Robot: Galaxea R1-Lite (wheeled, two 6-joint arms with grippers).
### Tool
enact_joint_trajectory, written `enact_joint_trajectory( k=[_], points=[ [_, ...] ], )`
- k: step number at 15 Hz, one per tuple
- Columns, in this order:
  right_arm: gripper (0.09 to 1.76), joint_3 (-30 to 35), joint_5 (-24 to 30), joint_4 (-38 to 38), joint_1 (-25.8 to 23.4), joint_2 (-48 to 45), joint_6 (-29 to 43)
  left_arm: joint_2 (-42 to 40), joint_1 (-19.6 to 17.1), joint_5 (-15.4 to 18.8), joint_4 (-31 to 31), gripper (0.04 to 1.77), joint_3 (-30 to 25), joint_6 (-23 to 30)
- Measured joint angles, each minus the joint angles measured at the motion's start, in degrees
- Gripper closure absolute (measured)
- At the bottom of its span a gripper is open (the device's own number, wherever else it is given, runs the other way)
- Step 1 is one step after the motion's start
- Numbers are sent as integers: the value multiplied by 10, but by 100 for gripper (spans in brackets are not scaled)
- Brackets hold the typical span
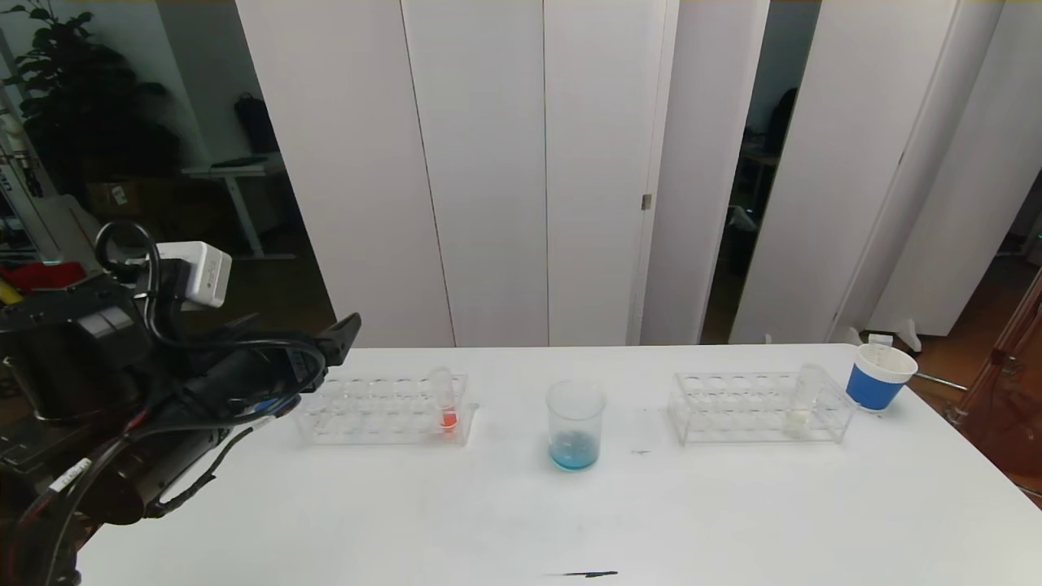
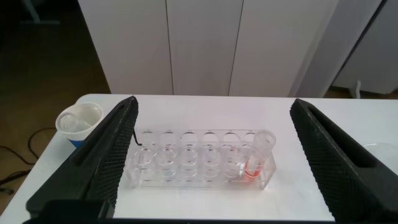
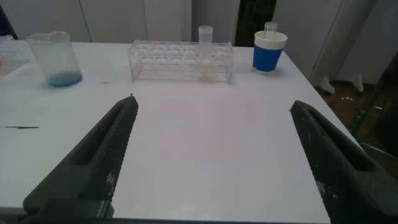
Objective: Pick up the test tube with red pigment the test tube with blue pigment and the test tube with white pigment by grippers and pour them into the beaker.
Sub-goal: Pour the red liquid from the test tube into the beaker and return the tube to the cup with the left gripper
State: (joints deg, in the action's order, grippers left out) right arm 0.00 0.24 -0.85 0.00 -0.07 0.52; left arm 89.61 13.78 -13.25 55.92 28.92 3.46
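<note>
Left pincer (image 2: pixel 211 162) wide open, empty, above rack (image 2: pixel 202 165)

My left gripper (image 2: pixel 211 162) hangs above the left side of the surface with its jaws spread wide, nothing between them. In the head view I see that arm reaching in from the left, wrist raised. My right gripper (image 3: pixel 211 162) is also wide open and empty, held low.

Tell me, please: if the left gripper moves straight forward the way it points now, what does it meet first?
Probably the clear plastic tube rack, which lies centred between the open left gripper's fingers. The test tube with red pigment stands at one end of the rack. Depth is unclear.
</note>
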Motion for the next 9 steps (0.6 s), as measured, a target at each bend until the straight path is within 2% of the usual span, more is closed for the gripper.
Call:
enact_joint_trajectory(
  k=[4, 9],
  points=[
    [10, 0, 0, 0, 0, 0, 0, 62, 48, -10, 61, 6, -59, 43],
    [10, 0, 0, 0, 0, 0, 0, 126, 109, -63, 94, 6, -63, 101]
  ],
)
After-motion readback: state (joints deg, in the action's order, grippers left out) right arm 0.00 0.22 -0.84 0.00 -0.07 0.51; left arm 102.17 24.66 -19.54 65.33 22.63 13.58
